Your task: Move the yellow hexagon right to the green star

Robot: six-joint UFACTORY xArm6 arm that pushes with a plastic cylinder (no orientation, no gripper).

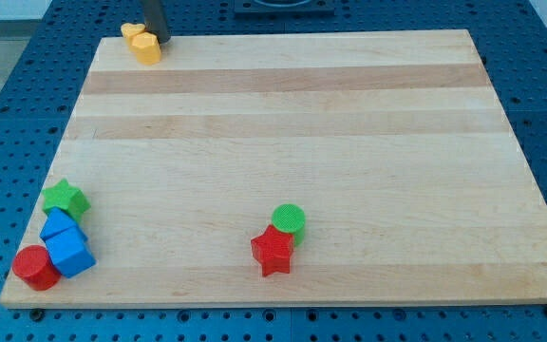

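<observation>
The yellow hexagon [146, 48] lies at the top left corner of the wooden board [292, 123], touching a second yellow block [132, 31], heart-shaped, just up-left of it. My tip [158, 42] comes down from the view's top and stands right next to the hexagon's upper right side. The green star [66, 199] lies far below, near the board's left edge toward the bottom.
Just below the green star are two blue blocks [65, 245] and a red cylinder [34, 267] at the bottom left corner. A green cylinder [289, 221] and a red star [273, 251] sit together at bottom centre.
</observation>
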